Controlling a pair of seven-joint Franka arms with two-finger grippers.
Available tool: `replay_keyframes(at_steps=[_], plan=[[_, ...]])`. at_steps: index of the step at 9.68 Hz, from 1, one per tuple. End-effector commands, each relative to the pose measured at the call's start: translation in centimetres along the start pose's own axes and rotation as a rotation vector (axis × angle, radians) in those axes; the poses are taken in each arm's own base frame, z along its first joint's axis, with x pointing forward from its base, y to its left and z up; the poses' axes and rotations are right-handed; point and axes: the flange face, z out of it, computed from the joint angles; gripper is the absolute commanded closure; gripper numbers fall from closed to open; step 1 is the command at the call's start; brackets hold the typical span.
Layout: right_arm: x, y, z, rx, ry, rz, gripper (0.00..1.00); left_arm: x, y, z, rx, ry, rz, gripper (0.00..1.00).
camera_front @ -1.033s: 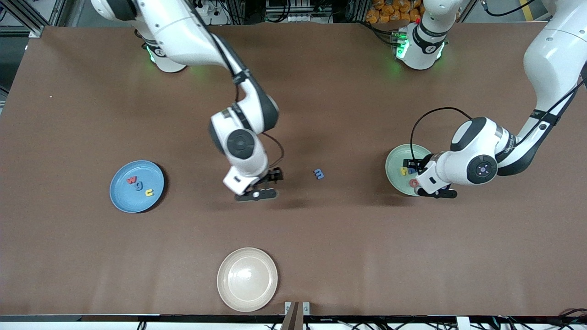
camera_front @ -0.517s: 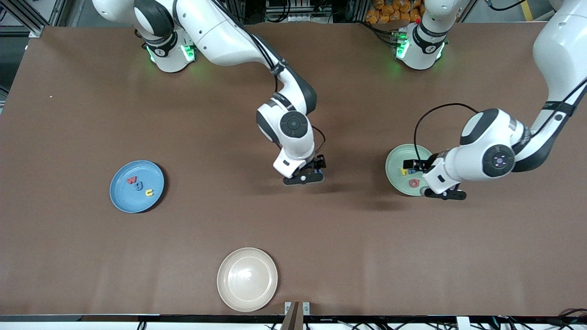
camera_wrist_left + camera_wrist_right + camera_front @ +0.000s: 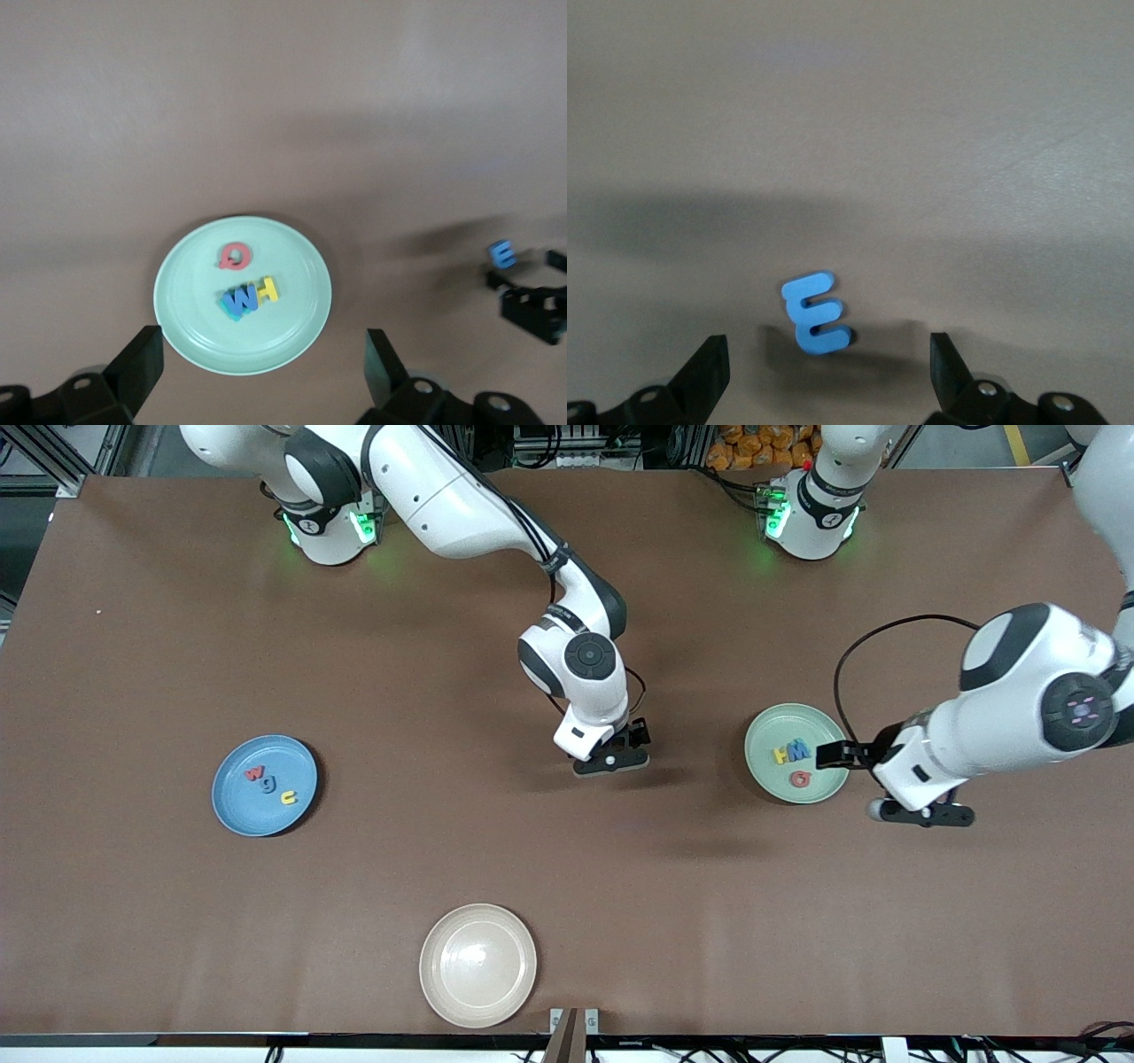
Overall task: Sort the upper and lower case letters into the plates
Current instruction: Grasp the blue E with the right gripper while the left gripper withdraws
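Two plates held sorted letters: the blue plate (image 3: 265, 785) toward the right arm's end, the mint plate (image 3: 796, 765) toward the left arm's. Between them the right claw (image 3: 824, 372), spread wide, hung over one loose blue letter (image 3: 817, 313) on the surface (image 3: 567, 886). The left claw (image 3: 262, 372) was rising, spread, beside the mint plate. Closing off-centre could flick the tiny piece away.

Even overhead light — soft shadows under both arms, wrist views slightly blurred.
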Motion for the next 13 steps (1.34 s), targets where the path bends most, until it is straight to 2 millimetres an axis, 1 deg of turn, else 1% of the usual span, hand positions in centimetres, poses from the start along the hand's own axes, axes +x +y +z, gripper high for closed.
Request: replay_keyframes(at_steps=[1,2,3,4,6,7,8,9,11,13], plan=[[0.0,-0.7,0.8,-0.045,0.044,-0.094,0.00,-0.3,-0.4,-5.8,0.004,0.062,0.017,0.00],[0.1,-0.9,0.8,-0.033,0.065,-0.113,0.00,-1.0,-0.9,-7.9,-0.007,0.070,0.016,0.00],[0.0,-1.0,1.1,-0.027,0.074,-0.117,0.00,-1.7,-2.1,-9.3,-0.015,0.076,0.011,0.00],[0.2,-1.2,1.0,-0.011,0.096,-0.118,0.00,-2.1,-2.7,-10.2,-0.021,0.087,0.025,0.00],[0.0,-1.0,1.8,-0.012,0.098,-0.120,0.00,-2.0,-2.5,-10.2,-0.026,0.087,0.035,0.00],[-0.3,-0.9,2.4,-0.020,0.090,-0.121,0.00,-2.1,-2.0,-10.2,-0.016,0.093,0.043,0.00],[-0.6,-0.8,2.8,-0.029,0.078,-0.123,0.00,-2.0,-2.1,-10.3,0.008,0.103,0.047,0.00],[-0.8,-1.0,2.8,-0.035,0.074,-0.129,0.00,-2.0,-2.2,-10.3,0.007,0.103,0.048,0.00],[-0.9,-1.0,2.6,-0.050,0.059,-0.133,0.00,-2.0,-1.7,-10.1,0.006,0.100,0.056,0.00],[-0.8,-0.9,2.6,-0.051,0.060,-0.129,0.00,-1.9,-0.8,-9.8,0.012,0.098,0.069,0.00]])
